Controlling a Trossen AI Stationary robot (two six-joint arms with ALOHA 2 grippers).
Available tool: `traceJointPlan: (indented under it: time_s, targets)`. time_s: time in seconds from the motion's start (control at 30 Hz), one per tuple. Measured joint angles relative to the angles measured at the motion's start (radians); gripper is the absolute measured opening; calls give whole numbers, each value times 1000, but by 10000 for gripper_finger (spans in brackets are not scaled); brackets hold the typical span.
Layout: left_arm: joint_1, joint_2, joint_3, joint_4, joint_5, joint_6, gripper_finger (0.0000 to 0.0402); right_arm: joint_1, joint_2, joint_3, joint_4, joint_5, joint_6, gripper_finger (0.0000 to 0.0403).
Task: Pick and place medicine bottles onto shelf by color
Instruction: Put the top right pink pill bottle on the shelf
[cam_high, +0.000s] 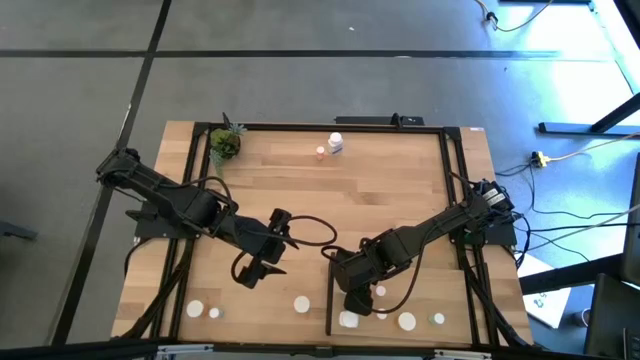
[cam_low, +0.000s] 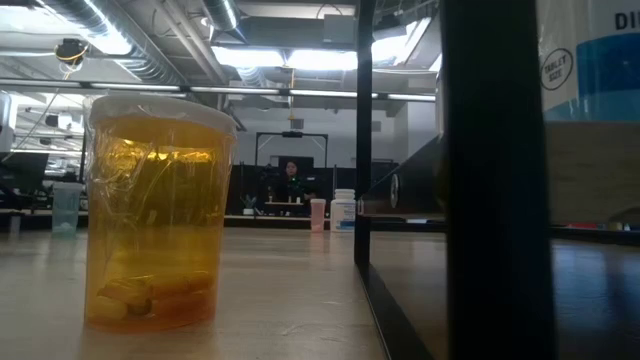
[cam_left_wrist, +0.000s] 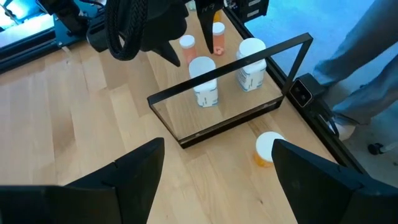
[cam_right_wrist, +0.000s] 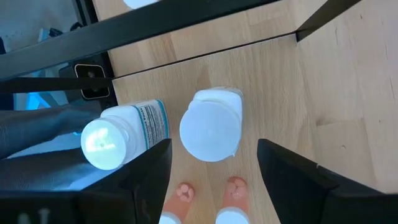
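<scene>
Low view: wide black post hides the table's right part. Far bottles too small to read. Seated person blurred.

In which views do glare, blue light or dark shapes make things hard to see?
Low view: bright ceiling lights, the amber bottle backlit, a dark upright bar blocking the right side. Left wrist view: blue cast along the edges. Right wrist view: glare on the labelled white bottle.

Open tabletop mid-table permits passage. Near-edge bottles, the shelf's black frame and both arms obstruct.
</scene>
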Motion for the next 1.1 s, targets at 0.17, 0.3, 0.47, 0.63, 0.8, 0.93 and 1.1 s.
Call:
traceJointPlan:
  time_s: [0.17, 0.3, 0.47, 0.63, 0.8, 0.93, 1.1]
  targets:
    - [0, 0, 0, 0, 0, 0, 292, 0, 0, 0, 27, 0, 0, 237]
    - [0, 0, 0, -1, 0, 0, 292, 0, 0, 0, 39, 0, 3, 237]
    - [0, 0, 0, -1, 0, 0, 292, 0, 0, 0, 43, 50, 31, 237]
    - [0, 0, 0, -1, 0, 1, 292, -1, 0, 0, 34, 101, 27, 237]
    - [0, 0, 0, -1, 0, 1, 292, 0, 1, 0, 24, 70, -49, 237]
    - [0, 0, 0, -2, 0, 1, 292, 7, 2, 0, 23, 51, -48, 237]
    - [0, 0, 0, -2, 0, 1, 292, 17, 3, 0, 24, 96, -53, 238]
